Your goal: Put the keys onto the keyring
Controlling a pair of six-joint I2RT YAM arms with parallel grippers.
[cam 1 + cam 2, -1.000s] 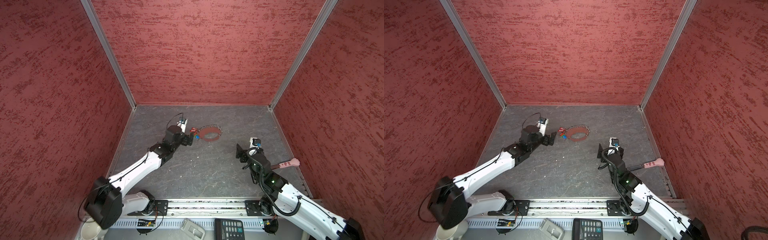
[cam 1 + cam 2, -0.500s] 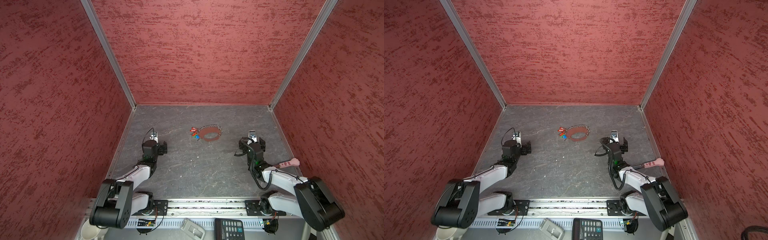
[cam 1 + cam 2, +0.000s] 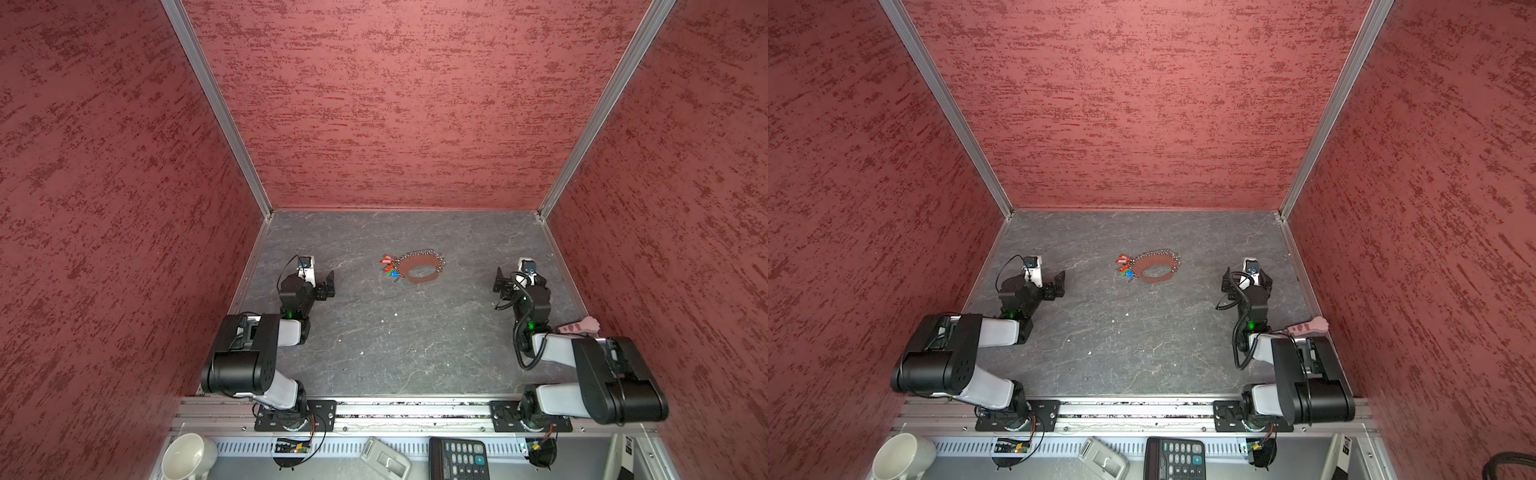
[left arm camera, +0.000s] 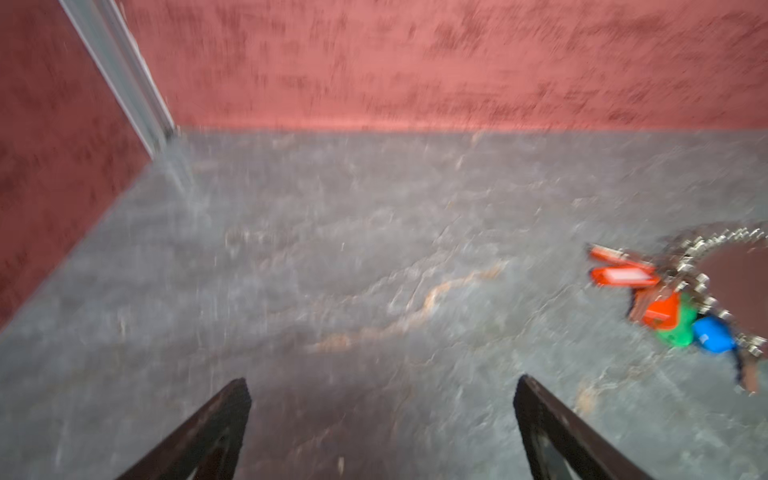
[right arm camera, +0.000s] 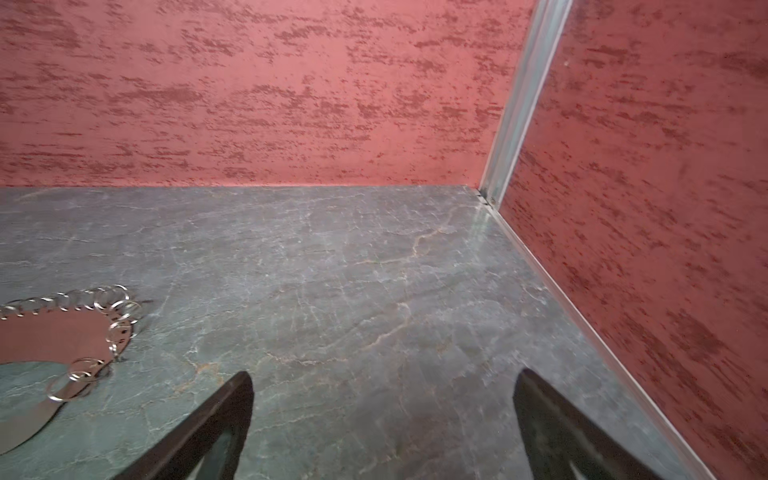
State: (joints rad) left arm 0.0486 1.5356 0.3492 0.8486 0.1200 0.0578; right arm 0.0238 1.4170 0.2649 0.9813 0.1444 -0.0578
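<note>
room: red textured walls on three sides, with a grey veined bench below.
left claw: the jaws are spread wide and hold nothing. the left wrist view is blurred and shows only bare bench between its fingers. it sits low at the left side of the bench, facing the back wall.
right claw: the jaws are just as wide and empty, with bare bench between its fingers. it sits low at the right side, facing the back wall.
keys: a red tag with a white label lies flat on the bench in the tag cluster at the left end of the keyring. it is well apart from both claws and nearer the left one.
keys, axis: the tag's long axis runs across the bench. its free end points toward the left wall and its other end meets the chain. the metal blade is too blurred to pick out, and i cannot tell whether it is threaded on.
cluster: a second red tag lies just beside it, then an orange tag, a green tag and a blue tag, all bunched together.
keyring: an oval loop lies flat at mid-bench toward the back, between the two claws.
keyring, axis: its long axis runs left to right in both top views. silver chain lines the far edge and right end, and dark strap makes up the rest.
pink paw-handled tool: it lies by the right wall, partly behind the right arm.
front ledge: a mug and a calculator.
</note>
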